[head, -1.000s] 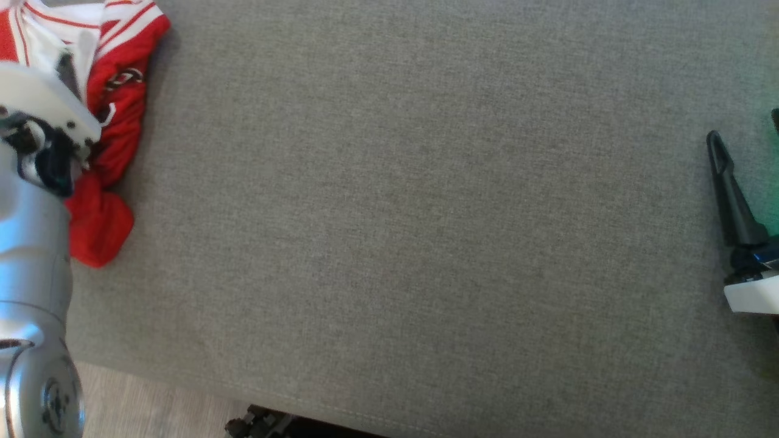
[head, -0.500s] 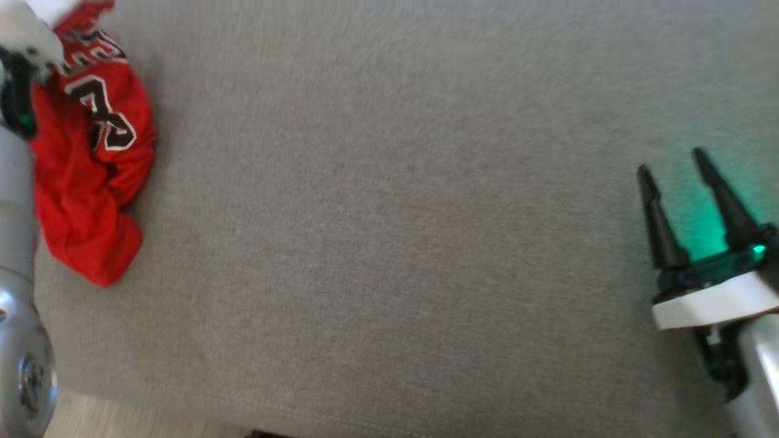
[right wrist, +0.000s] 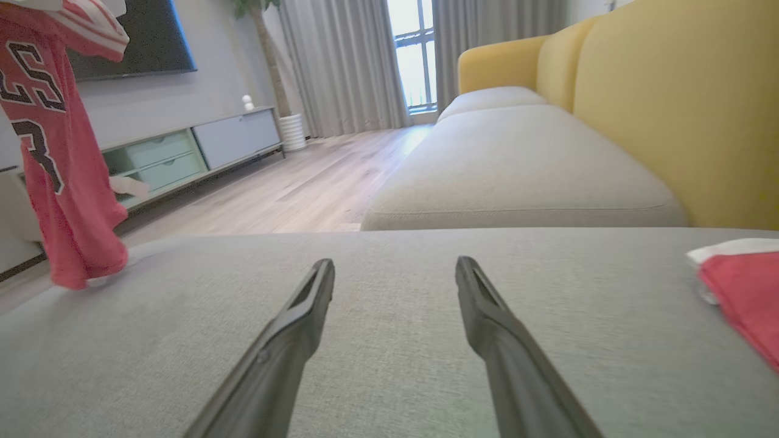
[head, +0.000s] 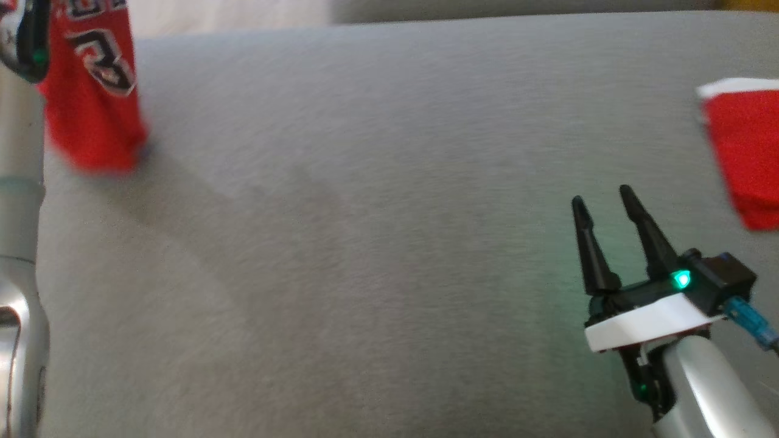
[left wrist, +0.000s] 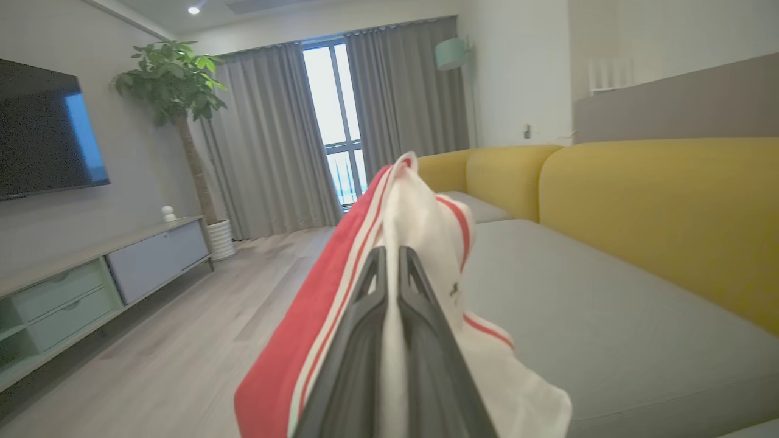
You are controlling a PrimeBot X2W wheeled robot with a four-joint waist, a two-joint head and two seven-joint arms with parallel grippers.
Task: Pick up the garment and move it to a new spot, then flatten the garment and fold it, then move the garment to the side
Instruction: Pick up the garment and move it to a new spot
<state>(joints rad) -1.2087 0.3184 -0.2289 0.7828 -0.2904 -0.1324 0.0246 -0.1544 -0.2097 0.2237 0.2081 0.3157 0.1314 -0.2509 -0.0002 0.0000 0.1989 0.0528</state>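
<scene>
The garment (head: 94, 91) is a red jersey with black-and-white numbers and white, red-striped trim. It hangs at the head view's upper left, its lower end near the grey cushion. In the left wrist view my left gripper (left wrist: 389, 252) is shut on the garment's (left wrist: 426, 225) white, red-striped edge, lifted above the cushion. The right wrist view has the garment (right wrist: 58, 164) dangling at far left. My right gripper (head: 602, 204) hovers open over the cushion at lower right, its fingers (right wrist: 304, 304) spread with nothing between them.
A second red cloth with a white edge (head: 742, 146) lies on the grey cushion (head: 365, 213) at the right. Yellow sofa backs (right wrist: 669, 109) rise behind. A TV cabinet (left wrist: 91, 280), potted tree (left wrist: 176, 91) and wooden floor lie beyond the left edge.
My left gripper closed on the crumpled garment and lifted it, so it now hangs. The head view tilted up, bringing in the right-hand red cloth and more of the right gripper.
</scene>
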